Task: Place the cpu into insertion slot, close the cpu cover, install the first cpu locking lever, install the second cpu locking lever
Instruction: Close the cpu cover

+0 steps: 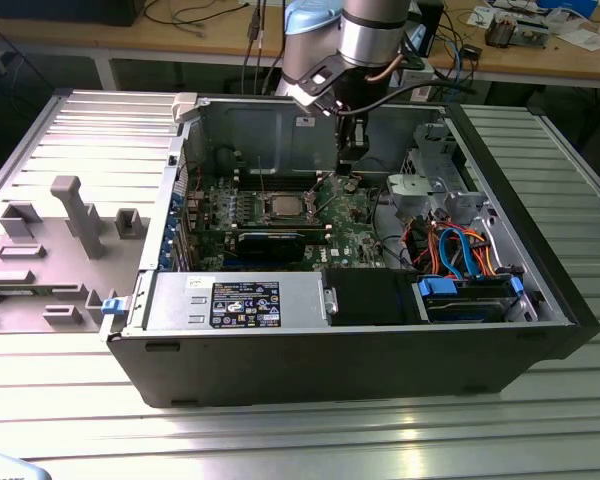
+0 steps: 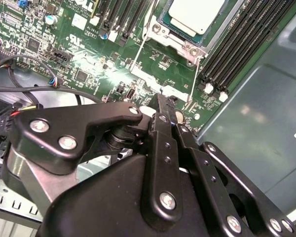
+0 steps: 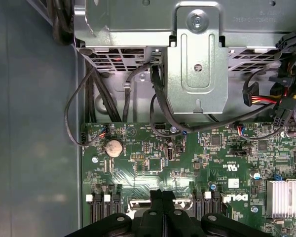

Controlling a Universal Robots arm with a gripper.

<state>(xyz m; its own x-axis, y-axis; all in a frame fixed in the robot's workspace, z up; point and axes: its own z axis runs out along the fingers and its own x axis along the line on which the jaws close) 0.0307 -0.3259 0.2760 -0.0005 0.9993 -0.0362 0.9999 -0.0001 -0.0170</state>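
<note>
End effector (image 2: 164, 101) clenched on nothing, hovering near the motherboard (image 2: 89, 54) beside the seated cpu (image 2: 195, 15) with cpu cover (image 2: 173, 40) open; tips could slip off thin locking lever (image 2: 195, 74), scraping components.

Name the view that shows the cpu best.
The second wrist view: the cpu sits close up, its silver top plain. The exterior view shows it as a small grey square on the green board.

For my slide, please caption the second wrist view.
Gripper over the green board, near the cpu seated in the insertion slot.
</note>
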